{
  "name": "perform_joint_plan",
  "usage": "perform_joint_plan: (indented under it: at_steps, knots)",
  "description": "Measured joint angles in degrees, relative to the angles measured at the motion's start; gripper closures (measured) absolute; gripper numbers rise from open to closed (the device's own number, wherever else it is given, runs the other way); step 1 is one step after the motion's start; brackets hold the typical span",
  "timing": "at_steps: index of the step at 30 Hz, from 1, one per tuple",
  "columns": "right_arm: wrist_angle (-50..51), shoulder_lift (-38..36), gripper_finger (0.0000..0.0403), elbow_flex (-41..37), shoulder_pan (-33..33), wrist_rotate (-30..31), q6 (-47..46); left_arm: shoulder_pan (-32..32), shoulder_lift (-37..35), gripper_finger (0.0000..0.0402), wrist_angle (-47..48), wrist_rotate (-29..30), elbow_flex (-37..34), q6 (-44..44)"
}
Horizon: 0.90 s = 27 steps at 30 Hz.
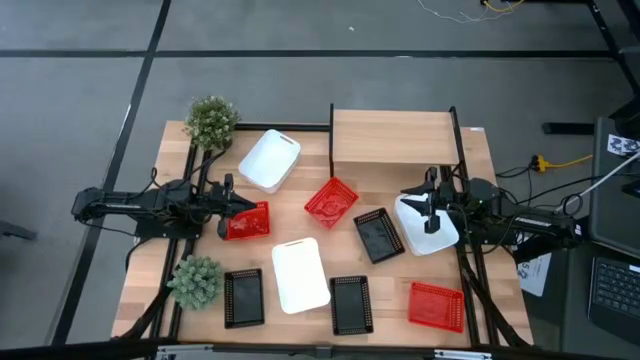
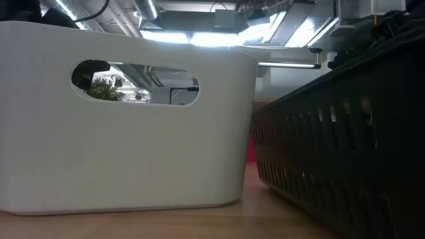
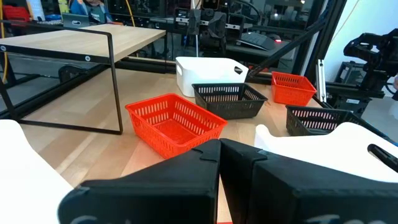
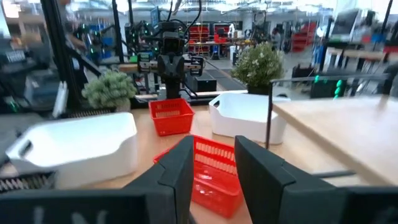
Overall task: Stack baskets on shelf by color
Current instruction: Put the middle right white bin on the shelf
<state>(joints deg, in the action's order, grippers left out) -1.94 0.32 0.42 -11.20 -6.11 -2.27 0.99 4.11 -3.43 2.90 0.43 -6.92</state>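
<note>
- Nine baskets show from above, and none of them sits on the shelf (image 1: 395,137) yet, so your stacking by color has barely begun; the board is bare.
- Your right hand (image 1: 432,215) hovers over a white basket (image 1: 420,228) just in front of the shelf, fingers partly open with nothing pinched between them. That basket looks like the nearest candidate to lift.
- Your left hand (image 1: 232,212) is right at a small red basket (image 1: 248,222). From its wrist camera the fingers appear pressed together, though I can't say for sure whether they grip the rim.
- Between the two hands lie a tilted red basket (image 1: 331,201) and a black basket (image 1: 379,235); beyond the left hand, toward the shelf, is another white basket (image 1: 269,159).
- Nearer the counter's (image 1: 300,232) front edge wait a third white one, two black ones and a red one, all single and unstacked.
- Two potted plants (image 1: 211,121) stand on the left hand's side.
</note>
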Motion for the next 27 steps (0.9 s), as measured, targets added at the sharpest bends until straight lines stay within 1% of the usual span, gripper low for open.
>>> perform_joint_plan:
  at_steps: [4,11,17,21,24,27]
  knots:
    - [-0.33,0.00,0.0286,-0.02,0.00,-0.04,-9.20,0.01,-0.02,0.0401,-0.01,-0.01,0.00,0.00]
    - [-0.29,0.00,0.0286,-0.02,0.02,-0.10,-18.43,0.01,-0.02,0.0401,0.01,0.01,0.00,0.00]
    - [-0.28,0.00,0.0286,-0.02,0.02,-0.09,-17.51,0.00,-0.01,0.0401,-0.12,0.01,0.00,0.00]
    - [-0.28,0.00,0.0286,-0.02,0.02,-0.10,-16.76,0.01,-0.01,0.0401,-1.88,0.01,0.00,-0.01]
    - [-0.76,0.00,0.0286,-0.02,0.02,-0.07,-16.78,-0.02,0.01,0.0401,-6.55,0.31,0.00,-0.28]
    - [-2.24,0.00,0.0286,-0.02,0.02,-0.05,-16.74,0.01,-0.01,0.0401,-13.56,2.80,0.00,1.40]
